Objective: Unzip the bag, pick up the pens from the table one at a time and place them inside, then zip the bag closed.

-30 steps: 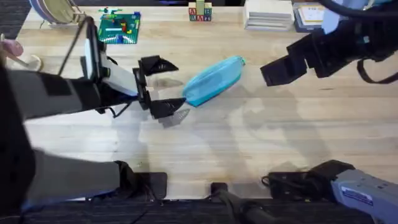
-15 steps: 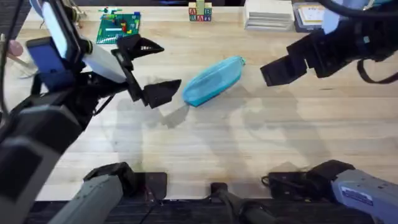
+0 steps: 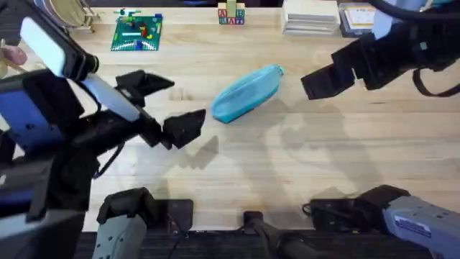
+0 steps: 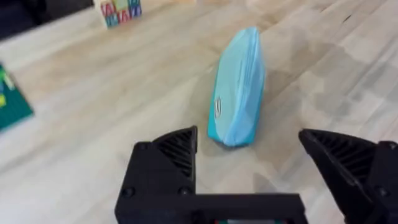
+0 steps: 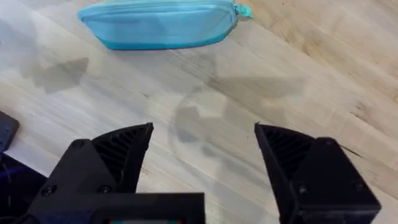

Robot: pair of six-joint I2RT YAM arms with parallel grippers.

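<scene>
Bag (image 3: 247, 93) zipped on table (image 3: 302, 158), both grippers apart — left gripper (image 3: 167, 104), right gripper (image 5: 202, 163)

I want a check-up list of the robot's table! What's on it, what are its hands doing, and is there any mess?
Surface: light wooden table, bare in the middle.
Job's things: blue bag lying flat, zipper looks closed; pens: nothing seen.
Clutter: green brick plate, letter blocks, white stack along the far edge.
Hands: left hand open, apart from the bag's near end; right hand open, raised to the bag's right, holding nothing.
Cables: black cable hanging by the left arm.
Surroundings: dark floor past the table's far left corner.
</scene>
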